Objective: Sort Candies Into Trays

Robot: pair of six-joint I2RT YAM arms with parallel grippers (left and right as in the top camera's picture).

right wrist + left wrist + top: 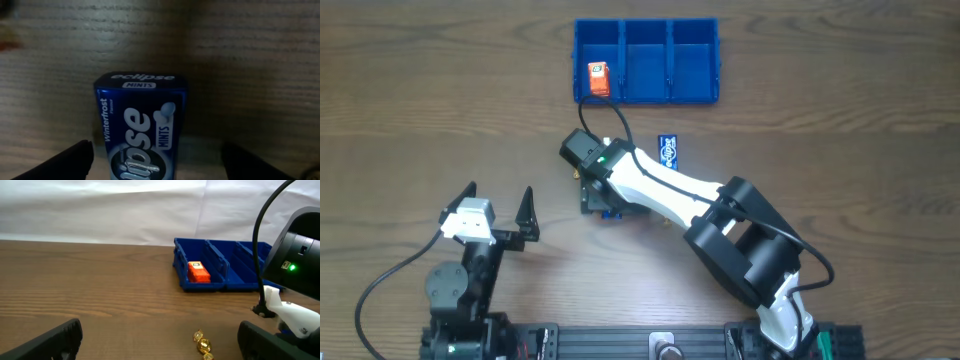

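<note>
The table [410, 90] lies bare along its left and right edges — the right arm [665, 188] slants across the middle, and a blue packet [667, 148] sits near the tray [647, 101].

The blue mint tin [140, 125] is running off the edge of the right wrist view, so its near end is escaping me. The fingers of my right gripper [160, 160] are showing there only as dark tips, and from above my own right arm [660, 190] is covering that tin almost wholly. In the left wrist view the picture's edge is cutting through the gold-wrapped candies [202, 344], my right arm is hiding the far end of the blue tray [205, 286], and in the right wrist view an orange-brown smear [7, 42] is blurring beyond what I can name.
</note>
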